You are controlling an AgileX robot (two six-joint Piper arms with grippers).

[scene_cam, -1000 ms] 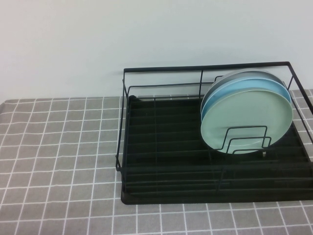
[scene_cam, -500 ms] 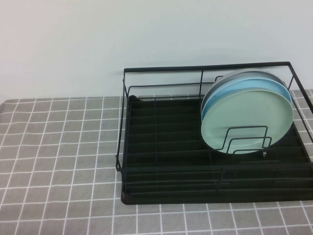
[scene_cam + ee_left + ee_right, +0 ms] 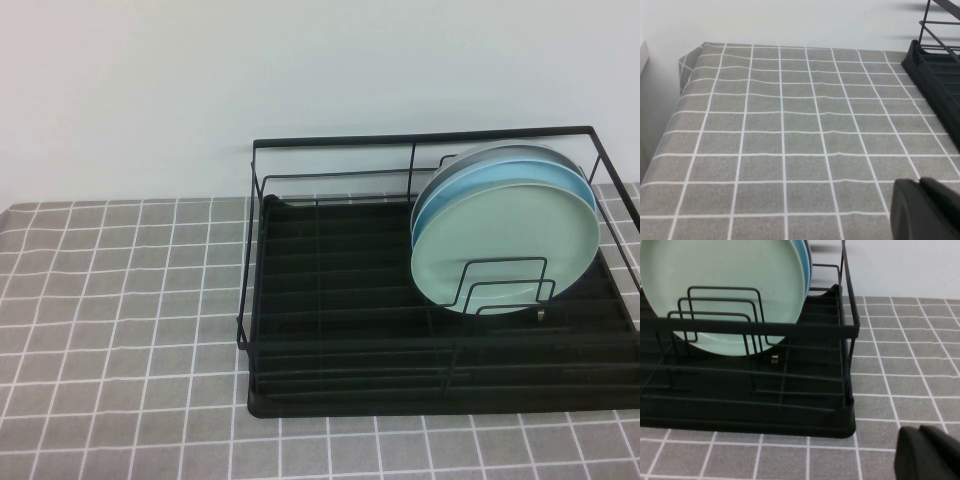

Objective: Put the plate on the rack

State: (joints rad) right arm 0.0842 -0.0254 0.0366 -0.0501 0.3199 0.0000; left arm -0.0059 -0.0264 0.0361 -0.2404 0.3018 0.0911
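The pale mint-green plate (image 3: 505, 250) stands on edge in the black wire rack (image 3: 330, 300), leaning against the looped dividers (image 3: 500, 285), with a light blue plate (image 3: 480, 185) right behind it. The plate (image 3: 725, 287) and the rack (image 3: 765, 405) also show in the right wrist view. My left gripper (image 3: 925, 207) is shut and empty above the checked cloth, left of the rack. My right gripper (image 3: 927, 452) is shut and empty over the cloth beside the rack's right front corner. Neither arm shows in the high view.
A grey checked tablecloth (image 3: 120, 300) covers the table. A white wall (image 3: 200, 90) rises behind it. The table's left edge (image 3: 675, 105) shows in the left wrist view. The rack's corner (image 3: 935, 65) is at the far right there.
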